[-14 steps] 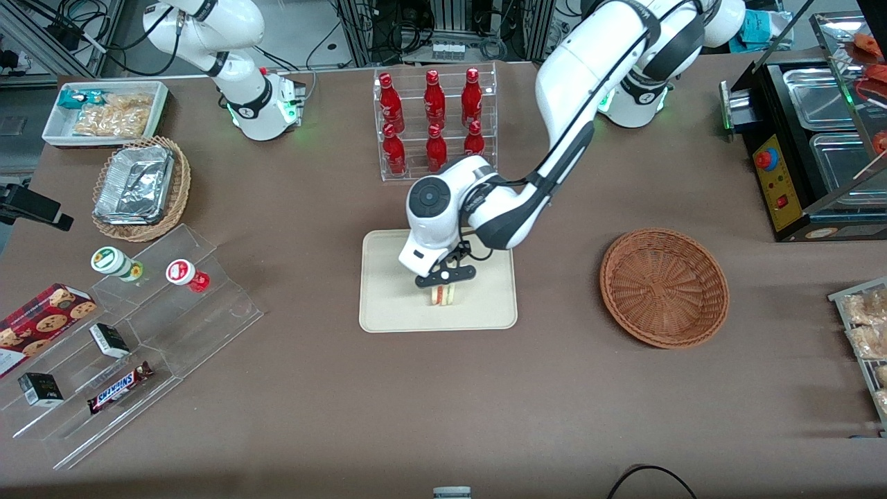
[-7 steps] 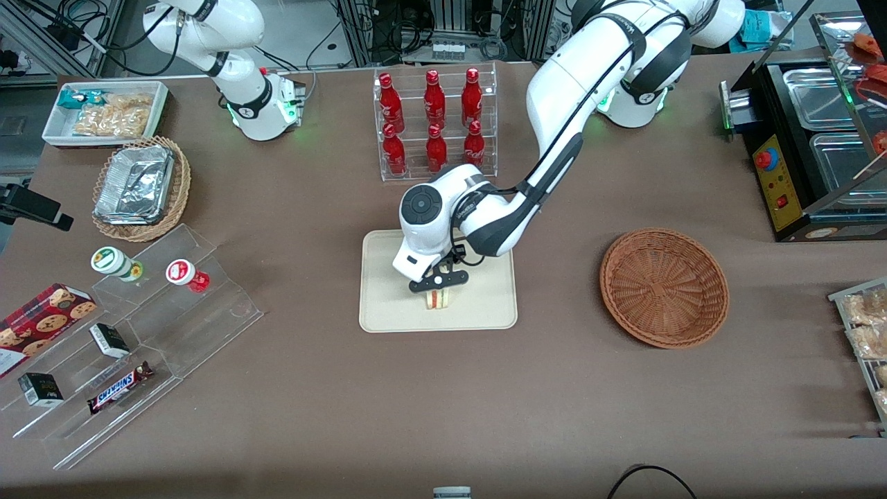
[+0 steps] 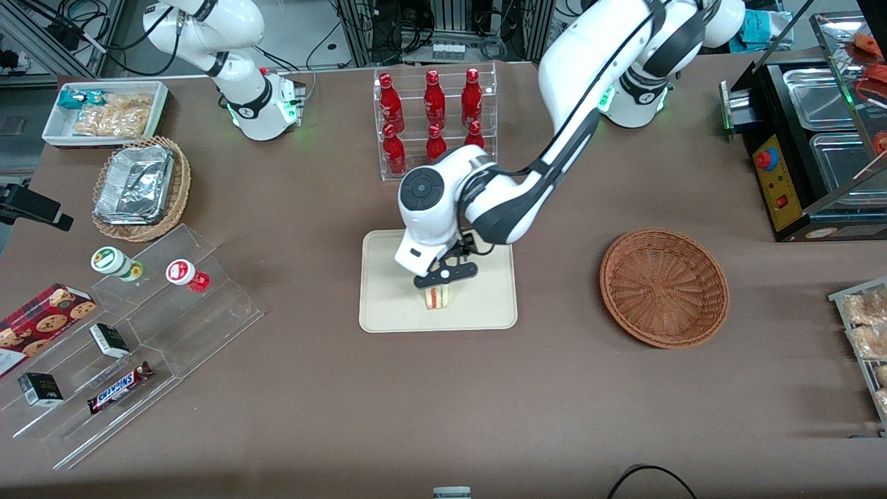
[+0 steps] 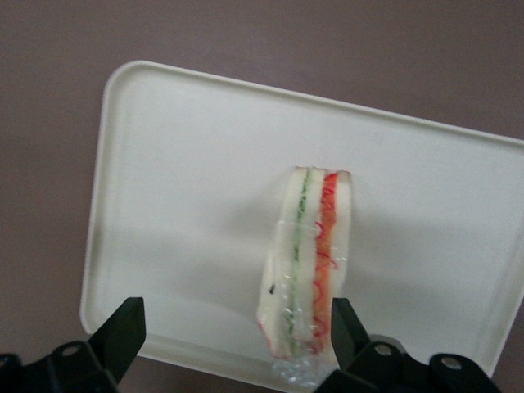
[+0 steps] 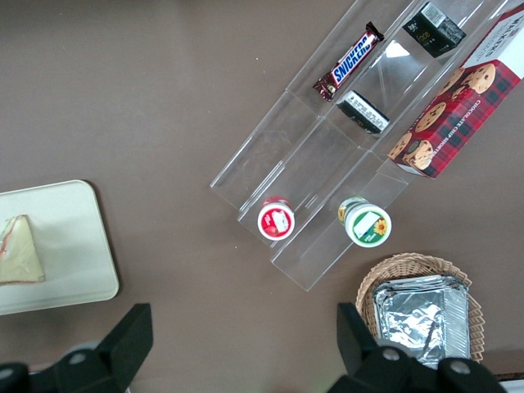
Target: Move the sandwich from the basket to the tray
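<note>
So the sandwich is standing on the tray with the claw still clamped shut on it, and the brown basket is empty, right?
Not quite. The claw is open, not clamped: the left wrist view shows its fingers spread wide, above the sandwich. The rest holds: the sandwich stands on its edge on the tray, and the brown basket is empty in the front view.

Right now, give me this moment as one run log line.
sandwich: on tray | gripper: open, above sandwich | basket: empty | step: release done
</note>
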You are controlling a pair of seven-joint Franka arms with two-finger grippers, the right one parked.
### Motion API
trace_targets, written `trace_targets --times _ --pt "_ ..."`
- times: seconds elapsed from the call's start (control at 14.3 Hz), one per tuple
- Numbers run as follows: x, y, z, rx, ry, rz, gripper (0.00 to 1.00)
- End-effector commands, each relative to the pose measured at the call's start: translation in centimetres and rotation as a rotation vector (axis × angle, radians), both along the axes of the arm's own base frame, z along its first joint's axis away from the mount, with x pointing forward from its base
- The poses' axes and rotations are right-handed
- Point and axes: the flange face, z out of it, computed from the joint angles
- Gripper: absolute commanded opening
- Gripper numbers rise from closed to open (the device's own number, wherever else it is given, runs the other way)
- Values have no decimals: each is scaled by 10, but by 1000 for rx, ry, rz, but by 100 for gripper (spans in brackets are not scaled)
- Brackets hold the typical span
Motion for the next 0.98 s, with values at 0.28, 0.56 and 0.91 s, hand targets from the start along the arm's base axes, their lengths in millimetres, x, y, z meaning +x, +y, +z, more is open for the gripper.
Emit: trace_targets --times 0.28,0.56,0.91 --pt "17 149 27 78 40 -18 100" --pt "11 234 58 31 103 -100 100" --pt "-3 321 103 -5 171 -163 100"
